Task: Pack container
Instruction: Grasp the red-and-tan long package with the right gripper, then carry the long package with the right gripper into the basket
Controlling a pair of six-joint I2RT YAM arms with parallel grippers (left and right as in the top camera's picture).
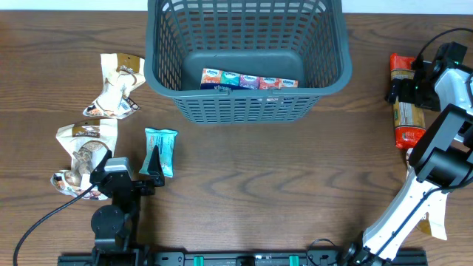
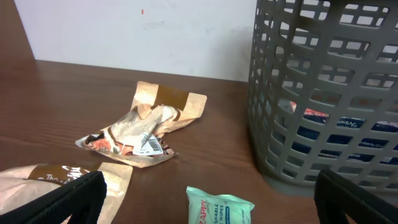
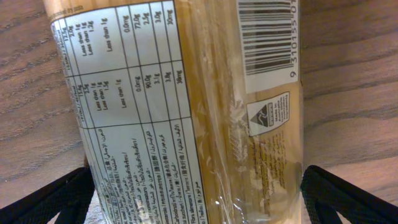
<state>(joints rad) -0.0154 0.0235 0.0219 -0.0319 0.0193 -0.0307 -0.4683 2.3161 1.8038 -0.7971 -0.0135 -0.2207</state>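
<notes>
The container (image 1: 244, 108), a large dark grey basket with lattice sides, stands at the far middle of the brown wood-grain surface (image 1: 295, 174). On its floor a row of small tissue packs (image 1: 248, 80) in coloured wrappers lies against the near wall. To the left of the container, well apart from it, lies a crumpled brown-and-white snack bag (image 1: 118, 85). A second crumpled bag (image 1: 85, 148) of the same kind lies nearer the front edge. Between that second bag and the container's near left corner lies a teal pack of wipes (image 1: 162, 148), flat on the surface. The left hand (image 1: 153, 171) is raised well above the surface at the near end of this pack, touching no part of it that can be seen. In the left wrist view its two black fingers (image 2: 68, 202) are spread wide with nothing gripped, and the end of the wipes pack shows between them. At the right edge a long yellow packet with red ends (image 1: 405, 122) lies lengthwise on the surface, well apart from the container. The right hand (image 1: 411, 87) is down over its far half. In the right wrist view the fingers (image 3: 46, 199) stand wide apart on either side of the packet, whose nutrition table and barcode fill the view. I cannot tell whether the fingers touch it.
</notes>
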